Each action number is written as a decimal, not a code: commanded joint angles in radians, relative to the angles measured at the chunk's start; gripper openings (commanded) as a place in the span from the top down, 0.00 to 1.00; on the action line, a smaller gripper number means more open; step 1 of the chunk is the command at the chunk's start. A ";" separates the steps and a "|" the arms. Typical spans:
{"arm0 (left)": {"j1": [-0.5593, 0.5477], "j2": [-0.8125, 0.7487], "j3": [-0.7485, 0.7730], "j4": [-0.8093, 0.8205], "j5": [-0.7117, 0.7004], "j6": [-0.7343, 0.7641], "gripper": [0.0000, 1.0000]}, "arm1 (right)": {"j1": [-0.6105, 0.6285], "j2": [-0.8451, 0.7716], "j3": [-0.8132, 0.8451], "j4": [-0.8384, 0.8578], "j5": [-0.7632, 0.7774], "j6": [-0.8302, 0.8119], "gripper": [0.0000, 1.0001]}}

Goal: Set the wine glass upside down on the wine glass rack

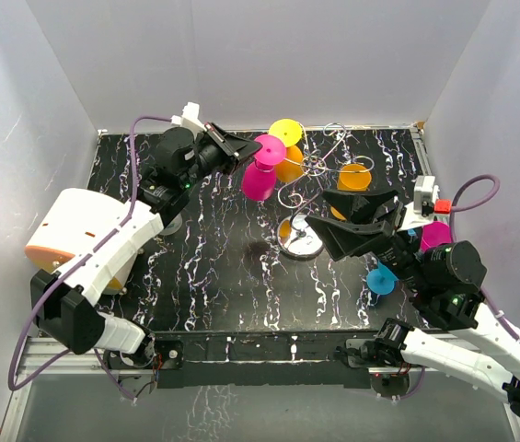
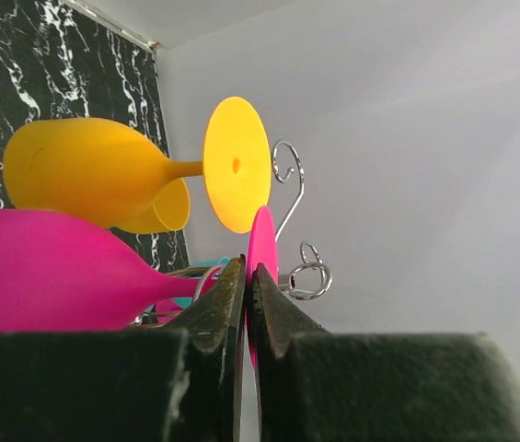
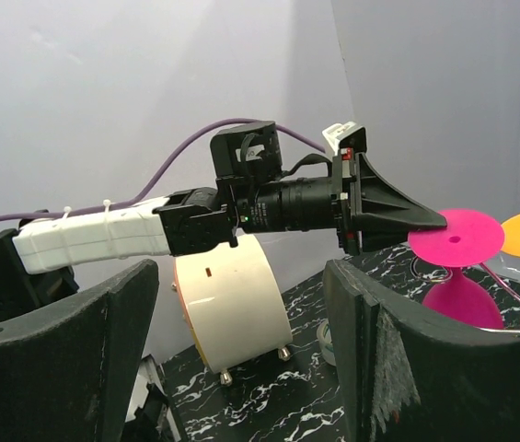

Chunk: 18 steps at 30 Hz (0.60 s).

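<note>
White walls, black marbled table (image 1: 213,276) — left arm stretches forward, left gripper (image 1: 254,145) pinching the inverted magenta wine glass (image 1: 260,180) by its foot beside the wine glass rack (image 1: 298,243); right gripper (image 1: 331,221) gapes empty.

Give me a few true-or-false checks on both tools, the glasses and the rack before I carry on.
1. The left tool is shut on the foot of the magenta wine glass. True.
2. The right tool grips the blue glass. False: it is open and holds nothing; the blue glass sits apart from it.
3. The magenta wine glass is held bowl up. False: its foot is on top and its bowl hangs below.
4. A yellow wine glass hangs at the rack with its foot up. True.
</note>
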 commanded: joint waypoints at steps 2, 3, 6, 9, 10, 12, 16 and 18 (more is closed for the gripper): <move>0.003 -0.103 -0.036 0.026 -0.073 0.003 1.00 | 0.004 0.026 0.023 0.005 0.005 0.009 0.29; 0.003 -0.112 -0.042 0.023 -0.074 0.003 1.00 | 0.004 0.028 0.022 0.006 0.003 0.010 0.29; 0.004 -0.133 -0.057 0.023 -0.070 0.003 1.00 | 0.004 0.031 0.018 0.014 0.002 0.016 0.29; 0.003 -0.140 -0.077 0.036 -0.061 -0.004 1.00 | 0.004 0.040 0.019 0.016 0.004 0.016 0.29; 0.003 -0.140 -0.086 0.042 -0.052 -0.013 1.00 | 0.004 0.045 0.022 0.012 0.007 0.016 0.29; 0.003 -0.141 -0.107 0.049 -0.045 -0.021 1.00 | 0.004 0.057 0.034 0.003 0.008 0.016 0.30; 0.003 -0.164 -0.134 0.065 -0.028 -0.031 1.00 | 0.004 0.070 0.051 -0.022 0.016 0.018 0.30; 0.004 -0.171 -0.137 0.063 -0.016 -0.026 1.00 | 0.004 0.069 0.048 -0.023 0.031 0.023 0.30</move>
